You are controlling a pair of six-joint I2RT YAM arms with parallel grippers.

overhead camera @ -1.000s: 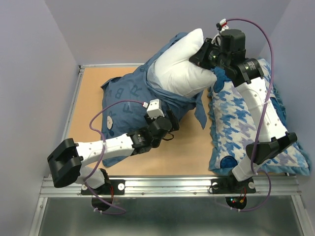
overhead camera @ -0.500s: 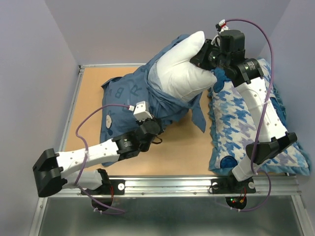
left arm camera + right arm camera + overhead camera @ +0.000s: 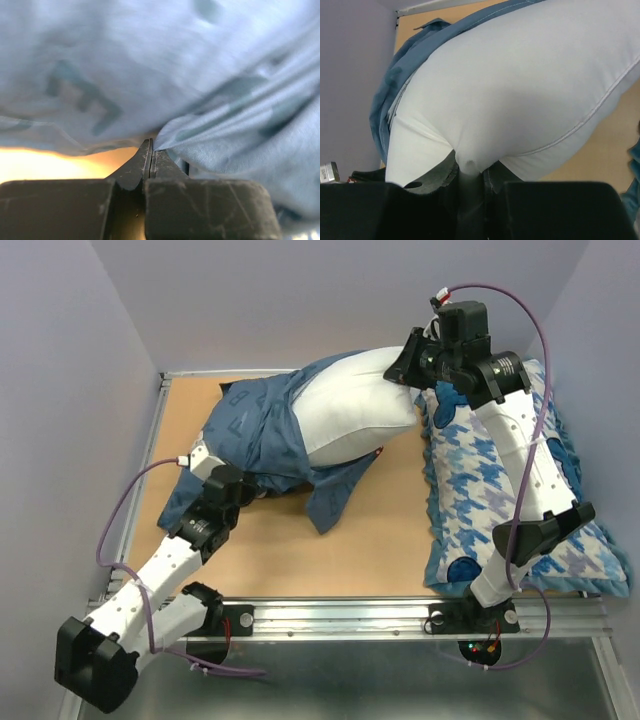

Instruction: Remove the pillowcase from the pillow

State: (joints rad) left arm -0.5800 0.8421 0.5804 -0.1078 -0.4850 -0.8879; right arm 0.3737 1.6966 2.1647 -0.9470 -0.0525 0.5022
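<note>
The dark slate-blue pillowcase still covers the left half of the white pillow, which lies across the back of the table. My left gripper is at the case's near edge. Its jaws are shut, and in the left wrist view a fold of pillowcase comes off the tips of the left gripper. My right gripper is at the pillow's bare right end. In the right wrist view the right gripper is shut on a pinch of the white pillow.
A blue-and-white houndstooth pillow lies along the right side under my right arm. The brown tabletop is walled at the back and sides. A metal rail runs along the near edge.
My left gripper has shut on the pillowcase and drawn back toward the left, dragging the case with it. The pillow has dropped from propped up to lying lower.
</note>
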